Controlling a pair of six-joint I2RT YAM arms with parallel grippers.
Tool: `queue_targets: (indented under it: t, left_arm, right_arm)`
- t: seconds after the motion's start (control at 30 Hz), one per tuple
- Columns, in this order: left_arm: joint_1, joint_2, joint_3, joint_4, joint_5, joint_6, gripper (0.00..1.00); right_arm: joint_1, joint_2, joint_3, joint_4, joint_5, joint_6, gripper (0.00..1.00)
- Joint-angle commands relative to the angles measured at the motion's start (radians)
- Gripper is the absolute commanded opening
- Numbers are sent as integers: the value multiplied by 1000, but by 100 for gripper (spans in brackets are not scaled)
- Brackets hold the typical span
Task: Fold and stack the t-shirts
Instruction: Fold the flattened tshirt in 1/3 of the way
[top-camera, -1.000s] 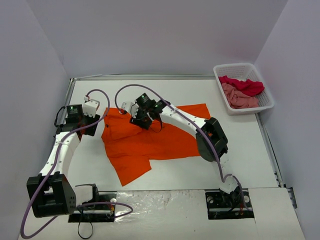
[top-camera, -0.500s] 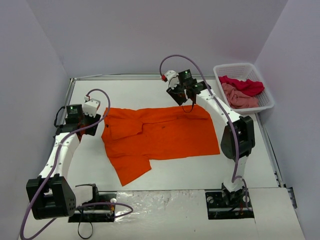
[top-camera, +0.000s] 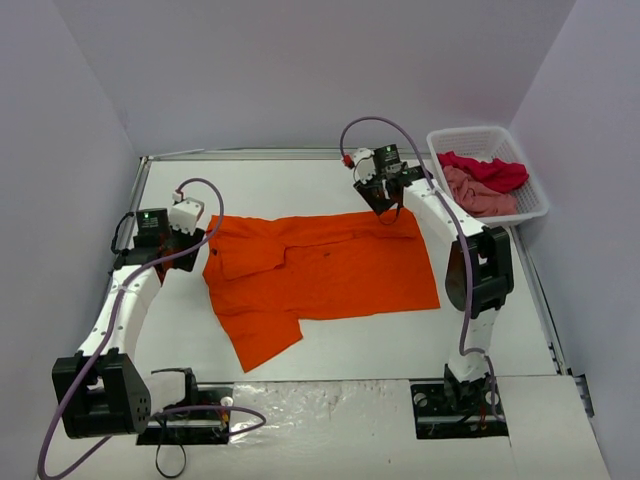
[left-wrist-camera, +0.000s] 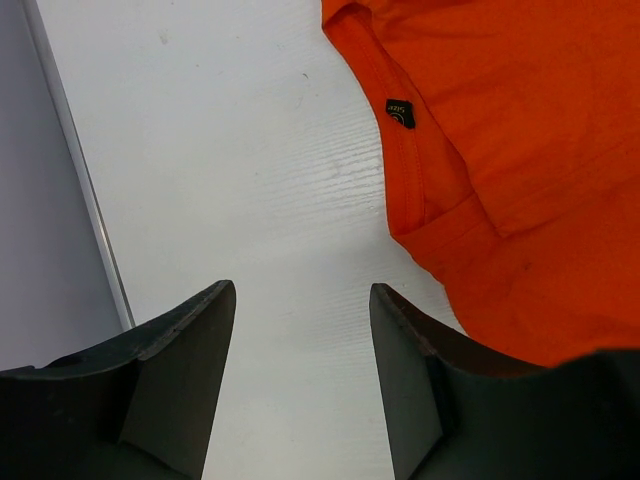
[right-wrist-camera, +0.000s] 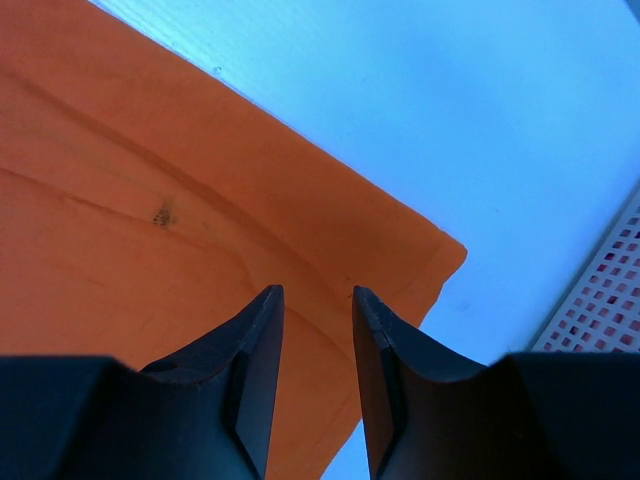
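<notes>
**Orange shirt.** The orange shirt (top-camera: 325, 272) lies spread flat on the table (top-camera: 300, 180), between the two arms. Its neck end points left and its hem right. One sleeve (top-camera: 262, 338) sticks out toward the near edge. The far sleeve cannot be made out from above.

**Left gripper.** The left gripper (top-camera: 190, 245) sits at the neck end of the shirt, and from above only its cable crosses that edge. In the left wrist view the jaws stand wide apart over bare table with nothing between them: released. The shirt fills the right of this view, cut off by the frame edge and by the gripper body below. A small black label (left-wrist-camera: 400, 113) shows inside the neck, its print too small to read.

**Right gripper.** The right gripper (top-camera: 386, 207) is over the far right corner of the shirt and covers it from above. In the right wrist view the jaws are parted by a narrow gap, and flat cloth shows through it. No cloth is seen pinched. Whether the fingertips (right-wrist-camera: 268, 300) touch the cloth cannot be told. The shirt corner (right-wrist-camera: 448, 258) lies just right of them. A small dark mark (right-wrist-camera: 162, 213) on the cloth cannot be identified. The gripper body blocks the lower frame.

**Basket.** The basket (top-camera: 470, 133) stands at the far right, well apart from the orange shirt. It holds a red shirt (top-camera: 492, 171) and a pink shirt (top-camera: 478, 196), both bunched, their outlines unreadable.
</notes>
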Motion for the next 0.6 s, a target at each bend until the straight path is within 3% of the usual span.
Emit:
queue_targets:
  t: [0.0,0.57]
  left_arm:
    - [-8,-20,0,8,3,-15,55]
    - [-19,-9,0,2,-9,-13,55]
  right_arm:
    - [-13,30,-26,-16,-31,11,30]
    - [-2,162,7,-19,-140,43,28]
